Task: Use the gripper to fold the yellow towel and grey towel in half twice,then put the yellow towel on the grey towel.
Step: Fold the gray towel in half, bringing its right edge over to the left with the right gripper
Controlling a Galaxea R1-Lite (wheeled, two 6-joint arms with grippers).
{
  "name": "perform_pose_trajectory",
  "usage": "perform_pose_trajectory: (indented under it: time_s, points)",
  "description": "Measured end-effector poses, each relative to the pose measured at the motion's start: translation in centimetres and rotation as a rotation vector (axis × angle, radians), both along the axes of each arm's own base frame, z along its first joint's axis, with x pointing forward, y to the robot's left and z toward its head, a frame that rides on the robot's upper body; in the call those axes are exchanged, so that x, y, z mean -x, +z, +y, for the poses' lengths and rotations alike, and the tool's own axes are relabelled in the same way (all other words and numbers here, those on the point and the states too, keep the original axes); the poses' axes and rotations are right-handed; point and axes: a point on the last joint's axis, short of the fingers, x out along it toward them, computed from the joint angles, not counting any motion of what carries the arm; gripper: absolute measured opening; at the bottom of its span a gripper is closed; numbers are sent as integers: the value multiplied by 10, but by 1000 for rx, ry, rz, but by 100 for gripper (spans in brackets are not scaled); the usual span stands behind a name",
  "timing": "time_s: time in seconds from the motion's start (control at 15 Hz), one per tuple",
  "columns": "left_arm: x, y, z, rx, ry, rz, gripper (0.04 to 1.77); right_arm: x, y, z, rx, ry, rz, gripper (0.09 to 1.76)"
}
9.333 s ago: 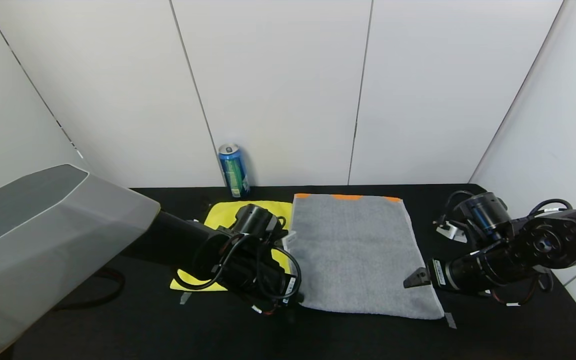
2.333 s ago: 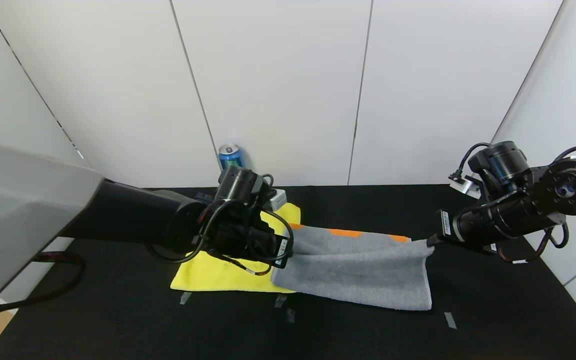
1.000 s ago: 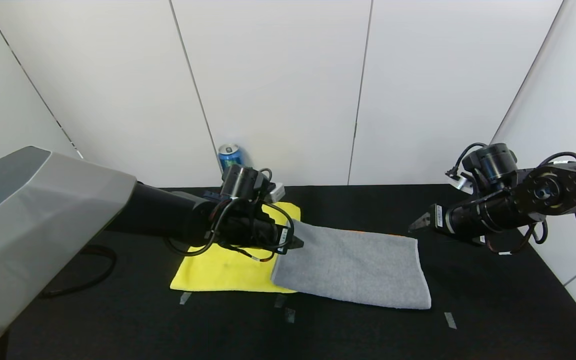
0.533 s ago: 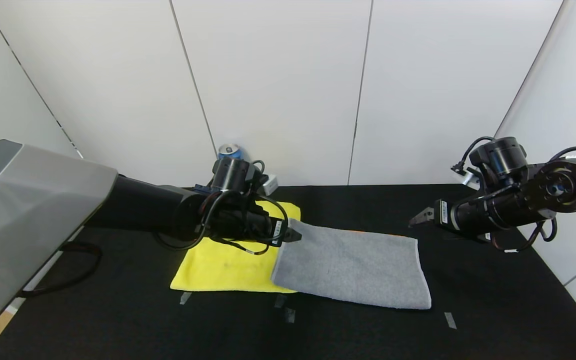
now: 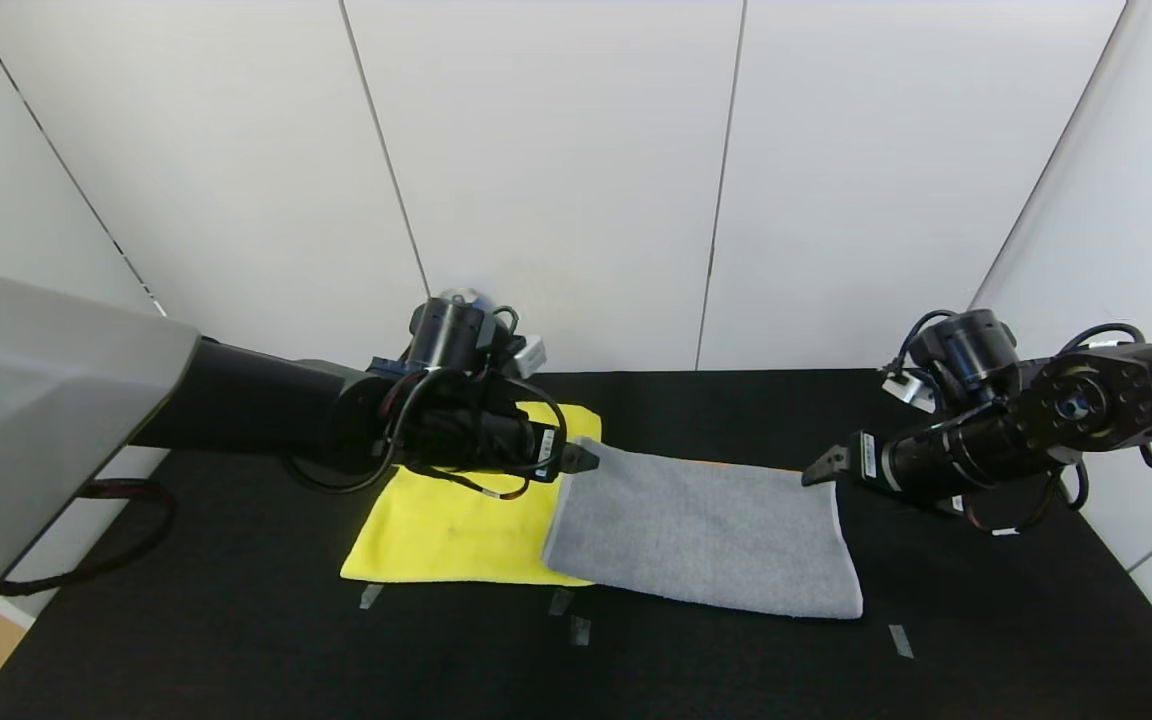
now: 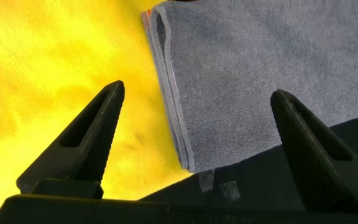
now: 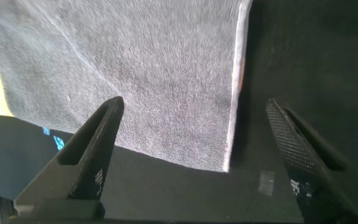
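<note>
Above the grey towel [image 5: 701, 535], left claw [image 5: 581, 460] and right claw [image 5: 821, 467], both wide, empty.

The black surface [image 5: 236, 650] lies bare along its near edge and in the far middle, so a hand could pass there. The grey towel [image 5: 701, 530] lies flat, its left edge overlapping the yellow towel [image 5: 446, 530]. The left hand [image 5: 581, 458] hovers spread above that overlap; the right hand [image 5: 821, 465], spread too, hangs over the towel's far right corner.
</note>
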Motion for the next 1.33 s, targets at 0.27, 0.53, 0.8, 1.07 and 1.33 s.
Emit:
perform_pose_trajectory:
  time_s: [0.27, 0.53, 0.8, 1.07, 1.33]
  points:
    - [1, 3, 1, 2, 2, -7, 168, -3, -18, 5, 1, -5, 59, 167]
    - [3, 7, 1, 5, 2, -14, 169, -5, -30, 8, 3, -9, 100, 169]
    - [4, 10, 2, 8, 2, -20, 170, -6, -39, 14, 2, -6, 128, 170]
    - [5, 11, 2, 9, 2, -23, 170, -7, -47, 18, 5, 0, 150, 170]
    - [5, 11, 2, 9, 2, -22, 171, -7, -52, 22, 8, 11, 162, 170]
